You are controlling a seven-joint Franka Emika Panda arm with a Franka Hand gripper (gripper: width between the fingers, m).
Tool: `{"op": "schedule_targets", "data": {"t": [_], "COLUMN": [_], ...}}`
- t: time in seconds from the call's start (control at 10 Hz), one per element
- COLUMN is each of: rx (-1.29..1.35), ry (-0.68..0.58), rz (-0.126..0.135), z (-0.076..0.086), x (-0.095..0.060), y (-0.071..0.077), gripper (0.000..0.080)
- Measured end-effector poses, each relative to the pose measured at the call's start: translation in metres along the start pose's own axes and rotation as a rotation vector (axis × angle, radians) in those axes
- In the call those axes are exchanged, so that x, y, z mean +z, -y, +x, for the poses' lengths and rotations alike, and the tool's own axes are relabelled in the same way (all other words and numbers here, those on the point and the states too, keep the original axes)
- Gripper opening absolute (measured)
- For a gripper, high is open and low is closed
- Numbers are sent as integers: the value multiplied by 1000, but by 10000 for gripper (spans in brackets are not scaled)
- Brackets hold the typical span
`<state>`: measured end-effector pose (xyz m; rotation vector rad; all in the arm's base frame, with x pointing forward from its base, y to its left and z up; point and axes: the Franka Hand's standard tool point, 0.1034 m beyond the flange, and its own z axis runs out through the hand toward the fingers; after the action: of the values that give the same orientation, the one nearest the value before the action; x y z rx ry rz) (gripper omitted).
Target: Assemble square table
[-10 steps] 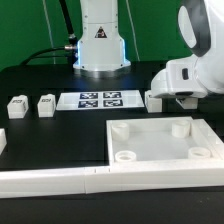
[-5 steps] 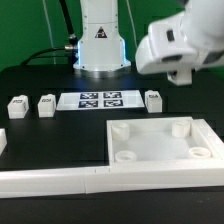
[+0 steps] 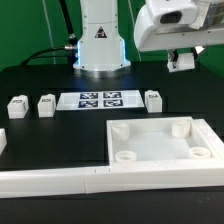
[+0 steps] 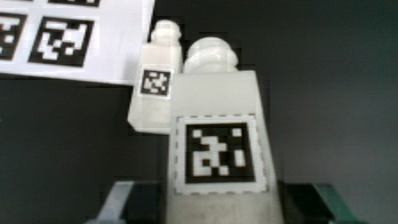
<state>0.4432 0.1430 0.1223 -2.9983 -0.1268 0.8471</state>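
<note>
White plastic leg post (image 4: 217, 130), blocky, round-tipped, tagged, clamped between the jaws; smooth square top (image 3: 160, 141), round-socketed.

Open counter (image 3: 50, 137) lies on the exterior view's left of the top (image 3: 160, 141); posts (image 3: 46, 103), marker board (image 3: 98, 99) and rail (image 3: 50, 181) border it.

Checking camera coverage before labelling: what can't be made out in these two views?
Wrist view: fingers and the gripped end of the held leg post, cut off by the frame edge.
Exterior view: white piece, cut off by the exterior view's left edge.
Exterior view: tags on the loose leg posts, too small to read.
</note>
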Motion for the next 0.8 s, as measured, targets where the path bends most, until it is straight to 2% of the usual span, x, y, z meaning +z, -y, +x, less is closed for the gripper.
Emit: {"op": "schedule_targets", "data": {"t": [0.1,0.2,0.3,0.4,0.6,0.8], "rx": [-36,-50,-69,-81,-82,-79], "ry": [-60,-166,-250,-374,-520,-667], "rz": [11,27,30,19,12,9], "z": [13,32,38,52,53,59], "x": [-9,-47,-82,-112,-102,-108], "y": [-8,-21,-34,-41,-39,-41], "gripper": [290,290,290,290,290,290]}}
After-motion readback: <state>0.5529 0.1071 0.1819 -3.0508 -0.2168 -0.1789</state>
